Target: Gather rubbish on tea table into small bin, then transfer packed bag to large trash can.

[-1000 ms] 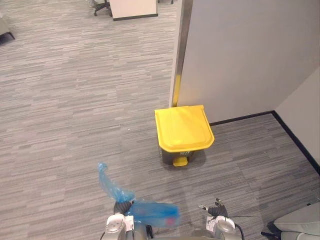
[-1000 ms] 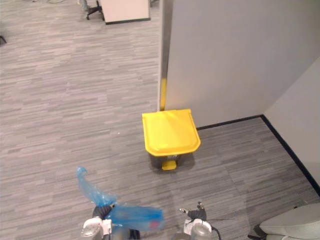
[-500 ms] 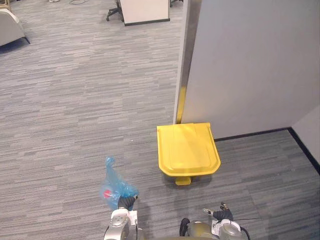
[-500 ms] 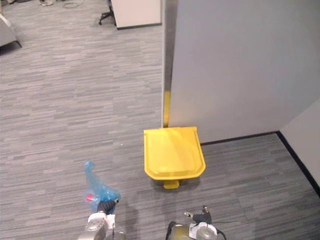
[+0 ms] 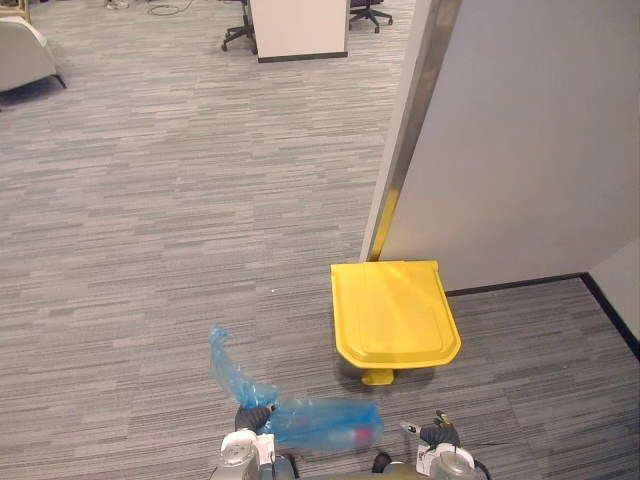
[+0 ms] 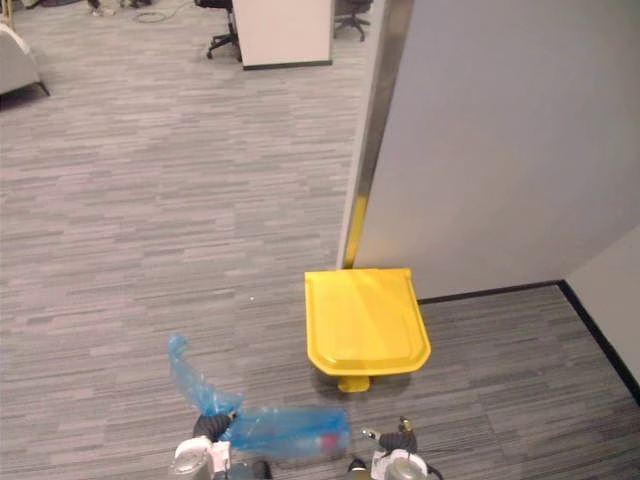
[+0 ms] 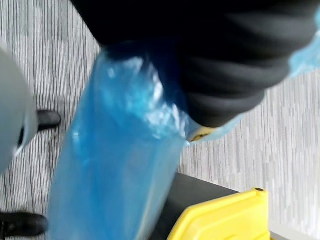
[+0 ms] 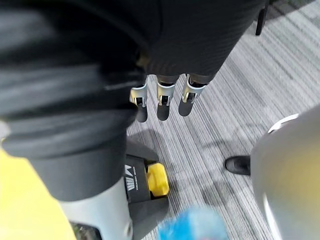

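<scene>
Blue bag point(image 5: 322, 424) — long axis sideways, rightward

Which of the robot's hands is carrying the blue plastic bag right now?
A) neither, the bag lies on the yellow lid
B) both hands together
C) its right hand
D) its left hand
D: the blue bag sticks out of the left hand, whose fingers are closed on it. The right hand is apart from the bag with relaxed fingers, near the trash can with its yellow lid down.
</scene>
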You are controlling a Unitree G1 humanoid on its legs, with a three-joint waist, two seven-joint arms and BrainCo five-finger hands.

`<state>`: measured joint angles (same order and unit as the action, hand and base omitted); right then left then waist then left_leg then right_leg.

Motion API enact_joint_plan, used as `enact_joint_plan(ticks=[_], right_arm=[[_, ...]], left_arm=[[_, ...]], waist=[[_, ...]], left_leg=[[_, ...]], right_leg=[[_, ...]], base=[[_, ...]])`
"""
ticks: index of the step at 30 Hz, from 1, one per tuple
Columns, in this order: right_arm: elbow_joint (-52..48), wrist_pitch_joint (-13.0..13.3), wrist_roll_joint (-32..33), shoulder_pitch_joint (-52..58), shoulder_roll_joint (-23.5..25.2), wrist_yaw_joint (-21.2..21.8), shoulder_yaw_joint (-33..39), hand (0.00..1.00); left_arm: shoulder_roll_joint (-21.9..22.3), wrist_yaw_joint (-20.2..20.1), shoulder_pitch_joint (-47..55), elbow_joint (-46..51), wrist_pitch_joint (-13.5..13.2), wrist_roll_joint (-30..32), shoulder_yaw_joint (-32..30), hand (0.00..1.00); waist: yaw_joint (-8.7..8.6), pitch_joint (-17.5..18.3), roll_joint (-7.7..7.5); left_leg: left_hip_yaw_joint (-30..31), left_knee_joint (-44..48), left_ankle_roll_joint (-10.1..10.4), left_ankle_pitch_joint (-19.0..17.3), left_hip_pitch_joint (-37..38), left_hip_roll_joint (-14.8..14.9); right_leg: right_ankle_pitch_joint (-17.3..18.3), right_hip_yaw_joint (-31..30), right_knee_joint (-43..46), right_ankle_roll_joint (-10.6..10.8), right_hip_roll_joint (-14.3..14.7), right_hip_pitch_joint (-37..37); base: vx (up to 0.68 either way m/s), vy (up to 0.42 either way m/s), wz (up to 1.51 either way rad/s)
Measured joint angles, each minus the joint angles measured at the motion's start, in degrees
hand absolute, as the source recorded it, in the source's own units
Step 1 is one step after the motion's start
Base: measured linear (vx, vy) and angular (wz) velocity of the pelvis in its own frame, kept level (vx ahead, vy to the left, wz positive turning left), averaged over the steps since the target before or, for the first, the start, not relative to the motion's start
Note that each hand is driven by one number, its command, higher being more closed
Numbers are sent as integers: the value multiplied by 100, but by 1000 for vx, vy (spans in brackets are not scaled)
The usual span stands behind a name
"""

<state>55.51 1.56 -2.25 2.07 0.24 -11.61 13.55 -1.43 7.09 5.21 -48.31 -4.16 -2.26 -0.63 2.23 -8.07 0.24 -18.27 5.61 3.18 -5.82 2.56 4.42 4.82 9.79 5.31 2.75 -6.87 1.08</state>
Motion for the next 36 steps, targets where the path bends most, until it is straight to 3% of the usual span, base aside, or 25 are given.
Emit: enact_joint_plan(ticks=[5, 7, 8, 10, 12, 14, 16, 19, 21, 24, 26, 32, 36], right_arm=[[49, -2, -15, -20, -91, -1, -17, 0], [34, -19, -18, 29, -89, 1, -18, 0], [-43, -27, -14, 69, -74, 6, -9, 0], [-91, -8, -8, 15, -74, 17, -8, 0], [-116, 6, -47, 17, -64, 35, -21, 0], [-314, 15, -36, 12, -14, 31, -18, 0], [-343, 19, -9, -45, -5, 28, -19, 0], [-329, 4, -10, -89, -29, 5, -8, 0], [-406, 9, -6, -216, -50, -22, 159, 0], [-752, 11, -4, -151, -18, -12, 369, 0], [-740, -34, -6, -167, -30, 6, 366, 0], [-716, -59, -14, -265, -95, 24, 121, 0], [-638, -83, -172, -570, -273, 36, -575, 0]], left_arm=[[-10, 34, 32, -88, 0, -2, -14, 100], [-43, 37, 21, -68, -2, -4, -12, 100], [-60, 44, 14, -67, -3, -5, -16, 100], [-71, 44, -6, -65, -4, -5, -46, 100], [-123, 57, -4, -70, 3, -7, -75, 100], [-169, 55, -49, -72, 4, -9, -66, 100], [-205, 56, -140, -74, 7, -9, -68, 100], [-206, 55, -276, -84, 7, -13, -68, 100], [-91, 44, -472, -73, 4, -11, -7, 100], [-1, 24, -635, -70, 1, 8, 6, 100], [51, 19, -730, -63, -8, 67, -3, 100], [50, 22, -893, 0, -7, 99, -12, 100], [-116, 29, -868, 265, -9, 94, 1, 100]], waist=[[16, -23, -33], [13, -83, -126], [5, -137, -173], [-26, -219, -165], [-45, -264, -167], [-41, -362, -195], [-33, -531, -254], [-13, -674, -382], [20, -846, -96], [-27, -899, -34], [75, -886, -27], [5, -808, 9], [6, -747, -46]], left_leg=[[-1, -139, -7, -23, 90, -57], [6, -96, -80, -136, 183, -208], [32, -24, -182, -336, 284, -268], [140, 4, -248, -465, 492, -301], [241, 344, -305, -695, 562, -120], [404, 692, -229, -937, 541, 119], [503, 977, -116, -1148, 538, 259], [803, 1726, 198, -1802, 554, 346], [966, 1908, 304, -2005, 527, 598], [1290, 1851, 461, -2136, 556, 746], [1607, 1757, 468, -2131, 548, 793], [1721, 1258, 482, -1479, 227, 908], [1915, 1001, 492, -1189, -186, 919]], right_leg=[[161, -333, 470, 32, -7, -346], [464, -422, 1108, 154, -200, -543], [607, -434, 1746, 325, -378, -659], [659, -395, 2607, 539, -487, -1041], [773, -189, 2820, 417, -421, -1341], [475, 198, 2337, 276, -329, -1745], [50, 501, 1433, 274, -306, -1883], [-30, 548, 1058, 321, -376, -1745], [242, 565, 1607, 415, -181, -1890], [965, 374, 2682, 297, -30, -2288], [1272, 514, 2958, 255, 1, -2425], [1077, 801, 2480, 201, 83, -2520], [868, 953, 2072, 178, 90, -2639]], base=[[-44, -3, -31], [-49, 64, -8], [-60, 72, 1], [-7, 55, 5], [94, 16, 20], [144, -47, 36], [188, -109, 36], [323, -270, 40], [328, -205, 18], [285, -197, 33], [230, -144, 8], [89, -130, 15], [-70, -61, 46]])
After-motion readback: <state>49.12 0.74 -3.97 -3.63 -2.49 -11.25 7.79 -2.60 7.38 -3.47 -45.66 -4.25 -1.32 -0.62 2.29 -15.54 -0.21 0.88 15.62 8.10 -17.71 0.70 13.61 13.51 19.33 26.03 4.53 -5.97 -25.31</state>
